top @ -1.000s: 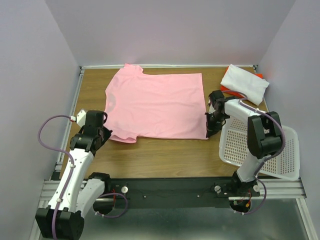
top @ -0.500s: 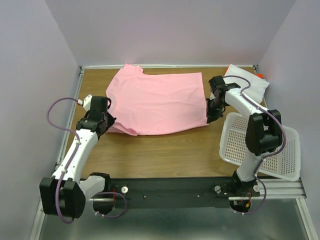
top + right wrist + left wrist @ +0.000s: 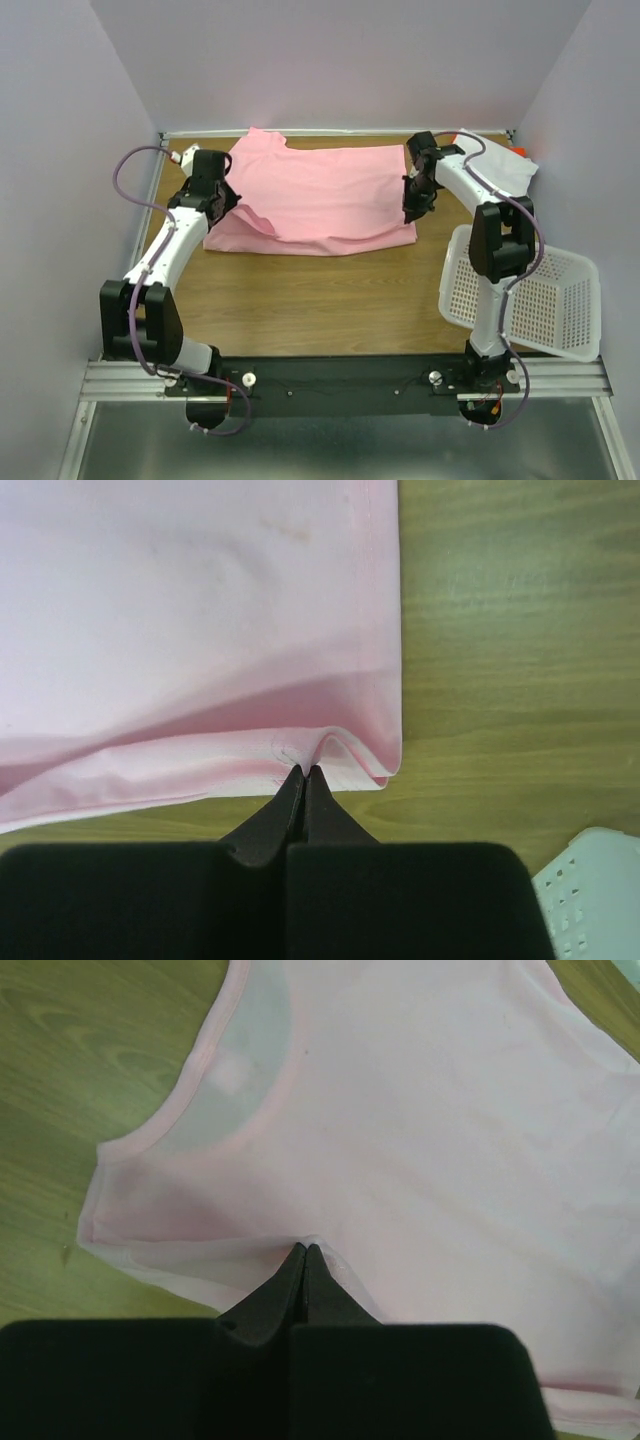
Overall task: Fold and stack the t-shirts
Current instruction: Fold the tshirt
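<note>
Pinching cloth on both sides: left gripper (image 3: 305, 1252) is clamped on a raised edge of the pink t-shirt (image 3: 430, 1130) near the collar, and right gripper (image 3: 303, 773) is nipped shut on the doubled hem corner. The shirt lies across the far table (image 3: 320, 300), its near part partly lifted over. Judgement: carry both pinches level and together, and release only once the edges align. The white t-shirt (image 3: 503, 168) is beside it on the right.
</note>
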You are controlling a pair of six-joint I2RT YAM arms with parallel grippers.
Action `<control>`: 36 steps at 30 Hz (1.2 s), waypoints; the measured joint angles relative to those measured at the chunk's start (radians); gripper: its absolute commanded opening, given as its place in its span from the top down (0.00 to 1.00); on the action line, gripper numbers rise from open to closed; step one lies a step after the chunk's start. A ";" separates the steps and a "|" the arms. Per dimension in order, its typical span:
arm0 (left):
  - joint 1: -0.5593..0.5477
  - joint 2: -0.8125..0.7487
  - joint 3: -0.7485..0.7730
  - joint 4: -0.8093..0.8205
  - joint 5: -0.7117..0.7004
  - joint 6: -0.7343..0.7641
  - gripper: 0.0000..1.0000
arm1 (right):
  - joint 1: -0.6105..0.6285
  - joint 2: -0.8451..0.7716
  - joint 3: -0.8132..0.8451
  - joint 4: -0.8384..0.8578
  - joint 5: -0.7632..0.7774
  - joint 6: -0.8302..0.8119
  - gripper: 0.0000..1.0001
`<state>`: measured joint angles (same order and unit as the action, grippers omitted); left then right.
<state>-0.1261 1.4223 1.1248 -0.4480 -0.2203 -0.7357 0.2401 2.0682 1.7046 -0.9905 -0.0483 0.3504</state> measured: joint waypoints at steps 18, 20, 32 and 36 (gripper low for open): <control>0.026 0.286 0.293 0.042 0.008 0.056 1.00 | -0.034 0.284 0.456 -0.087 0.017 -0.009 1.00; 0.032 0.293 0.294 0.043 0.008 0.058 1.00 | -0.039 0.287 0.462 -0.096 0.018 -0.008 1.00; 0.055 0.396 0.333 0.048 0.036 0.069 1.00 | -0.055 0.322 0.492 -0.114 0.018 -0.010 1.00; 0.058 0.428 0.365 0.050 0.040 0.077 1.00 | -0.062 0.340 0.506 -0.115 0.018 -0.011 0.99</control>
<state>-0.0677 1.8507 1.4895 -0.3977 -0.1806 -0.6582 0.1783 2.4081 2.2105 -1.1057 -0.0307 0.3393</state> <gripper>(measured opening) 0.004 0.006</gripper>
